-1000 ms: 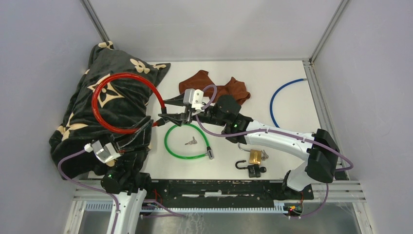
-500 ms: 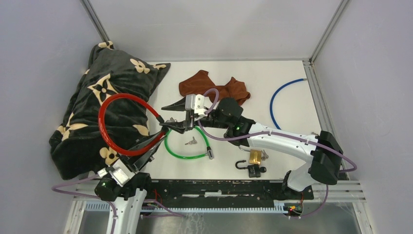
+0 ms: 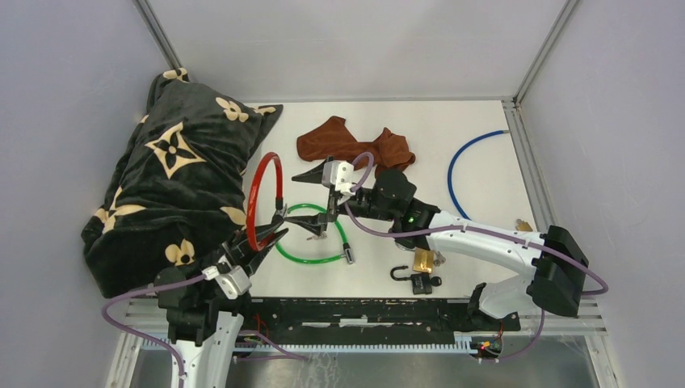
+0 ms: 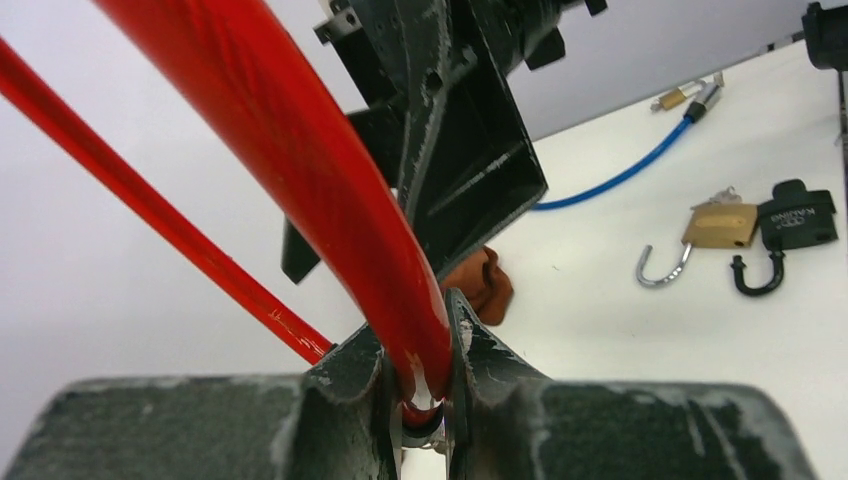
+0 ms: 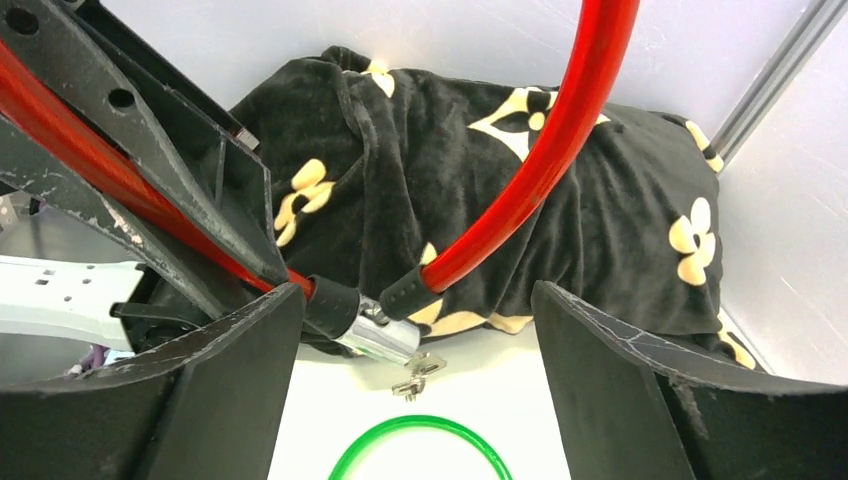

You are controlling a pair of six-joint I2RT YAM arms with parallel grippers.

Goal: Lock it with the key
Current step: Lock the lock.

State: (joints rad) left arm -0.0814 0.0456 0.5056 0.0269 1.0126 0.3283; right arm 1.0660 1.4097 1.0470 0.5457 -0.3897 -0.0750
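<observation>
The red cable lock (image 3: 257, 194) stands upright as a loop beside the blanket. My left gripper (image 3: 269, 237) is shut on the red cable (image 4: 330, 200), near its lower end. The lock's chrome cylinder (image 5: 378, 337) hangs just beyond the wide-open fingers of my right gripper (image 5: 415, 385), touching neither. A small key (image 5: 418, 368) sticks out of the cylinder and a second one dangles below it. In the top view my right gripper (image 3: 292, 199) is open just right of the loop.
A green cable loop (image 3: 312, 236) lies under the right gripper with keys (image 3: 318, 235) inside it. A brass padlock (image 3: 422, 260) and a black padlock (image 3: 421, 282) lie near front. A blue cable (image 3: 459, 166), a brown cloth (image 3: 343, 139) and a black patterned blanket (image 3: 161, 186) surround them.
My left arm has swung the red loop rightward off the blanket and stood it upright. My right gripper has shifted right, still open, and the lock's cylinder now hangs just beyond its fingers.
</observation>
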